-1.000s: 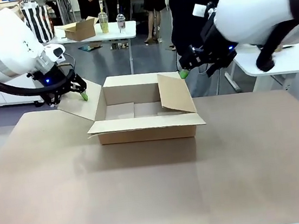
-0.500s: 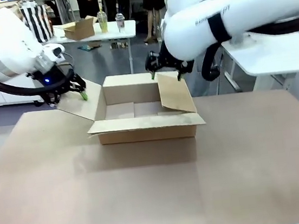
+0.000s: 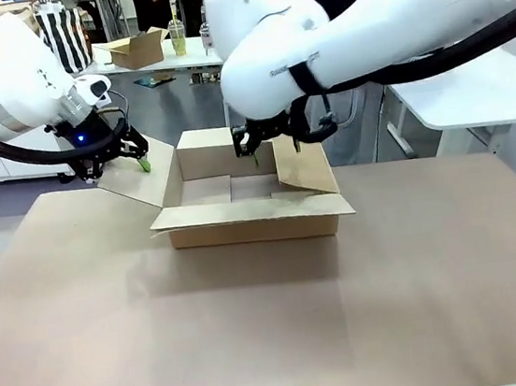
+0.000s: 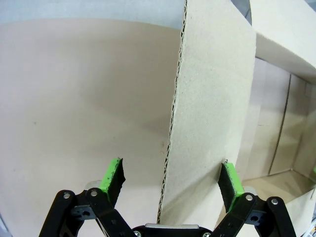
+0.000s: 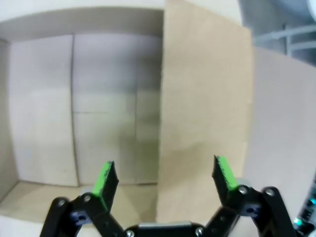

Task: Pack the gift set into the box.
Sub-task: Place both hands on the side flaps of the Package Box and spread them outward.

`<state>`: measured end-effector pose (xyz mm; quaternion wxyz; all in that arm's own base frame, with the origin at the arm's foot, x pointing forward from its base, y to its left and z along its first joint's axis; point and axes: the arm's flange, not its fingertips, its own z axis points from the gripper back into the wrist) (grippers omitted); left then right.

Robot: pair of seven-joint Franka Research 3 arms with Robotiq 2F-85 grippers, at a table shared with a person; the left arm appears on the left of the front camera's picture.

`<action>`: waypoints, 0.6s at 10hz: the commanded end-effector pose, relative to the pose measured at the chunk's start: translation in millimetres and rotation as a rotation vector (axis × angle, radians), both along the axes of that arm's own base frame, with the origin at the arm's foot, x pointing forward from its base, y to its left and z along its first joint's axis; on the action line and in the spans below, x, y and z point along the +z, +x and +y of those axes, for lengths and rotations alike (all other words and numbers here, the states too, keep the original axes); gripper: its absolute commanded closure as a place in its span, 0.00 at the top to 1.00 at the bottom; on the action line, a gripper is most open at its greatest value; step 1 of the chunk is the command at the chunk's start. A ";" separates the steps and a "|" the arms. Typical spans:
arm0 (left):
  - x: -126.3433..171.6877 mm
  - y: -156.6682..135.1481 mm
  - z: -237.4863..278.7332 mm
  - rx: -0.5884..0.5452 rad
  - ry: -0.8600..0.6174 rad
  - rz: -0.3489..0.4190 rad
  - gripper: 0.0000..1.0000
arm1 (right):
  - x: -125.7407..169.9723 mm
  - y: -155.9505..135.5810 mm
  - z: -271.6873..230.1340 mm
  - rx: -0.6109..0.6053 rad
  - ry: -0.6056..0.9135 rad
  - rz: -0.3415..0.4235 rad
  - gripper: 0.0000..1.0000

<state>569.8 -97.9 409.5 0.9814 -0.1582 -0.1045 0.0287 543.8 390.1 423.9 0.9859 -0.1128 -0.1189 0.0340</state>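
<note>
The box [image 3: 250, 208] is sitting open and empty near the counter's [image 3: 276, 341] far edge; no gift set is showing, so packing is not yet begun. The left gripper [image 4: 170, 180] and right gripper [image 5: 163, 180] are each straddling a side flap, jaws spread wide, gripping nothing.

Much of the box [image 3: 251, 214] floor is hidden behind its near wall in the front view. The right gripper [image 3: 272, 150] is largely covered by its own arm there. The right wrist view is blurred throughout.
</note>
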 end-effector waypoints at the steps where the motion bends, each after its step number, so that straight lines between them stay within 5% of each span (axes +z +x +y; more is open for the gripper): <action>1: 2.2 -0.3 0.2 0.013 0.011 0.005 1.00 | -10.4 18.4 10.1 -0.027 -0.120 -0.013 1.00; 3: 2.2 -0.3 0.2 0.013 0.011 0.005 1.00 | -24.7 15.3 5.7 -0.046 -0.183 -0.008 1.00; 6: 2.2 -0.3 0.2 0.013 0.011 0.005 1.00 | -5.9 12.4 -30.9 -0.146 -0.159 -0.045 1.00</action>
